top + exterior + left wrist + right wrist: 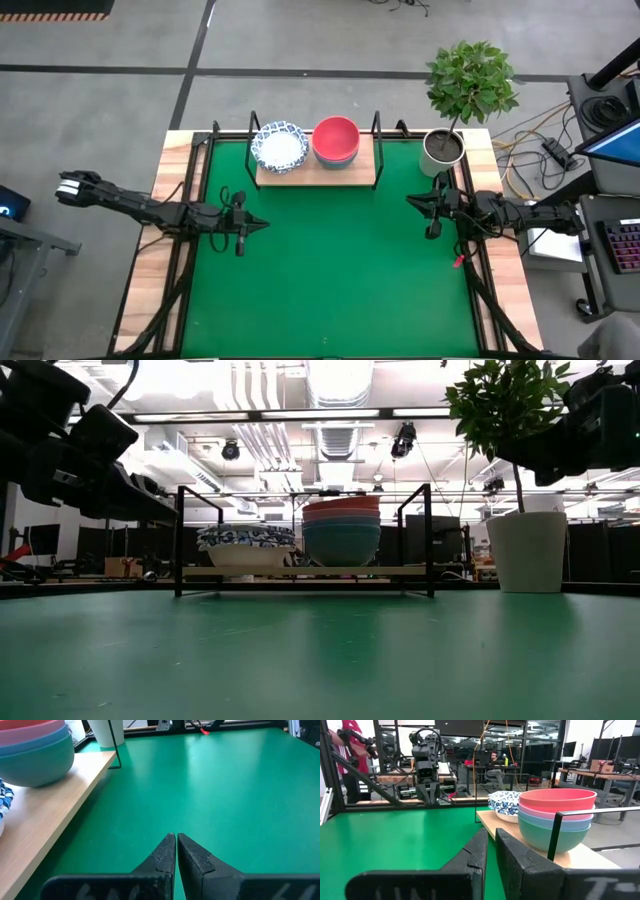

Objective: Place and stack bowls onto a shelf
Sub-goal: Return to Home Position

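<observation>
Green mat (330, 270): covers most of the surface (160, 215), with pale wood showing along both sides.
White cylindrical pot (441, 150): upright at the far right corner, holding a leafy plant (472, 78).
Small red item (458, 261): at the mat's right edge.
Cables (530, 150): on the grey floor (100, 110), right of the surface.

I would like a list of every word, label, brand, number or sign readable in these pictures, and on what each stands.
No text can be read.
The patterned bowls carry only a blue-and-white pattern, no letters.
The plain bowls, the shelf and the white pot bear nothing.
The keyboard beside the table: keys too small to read.
</observation>
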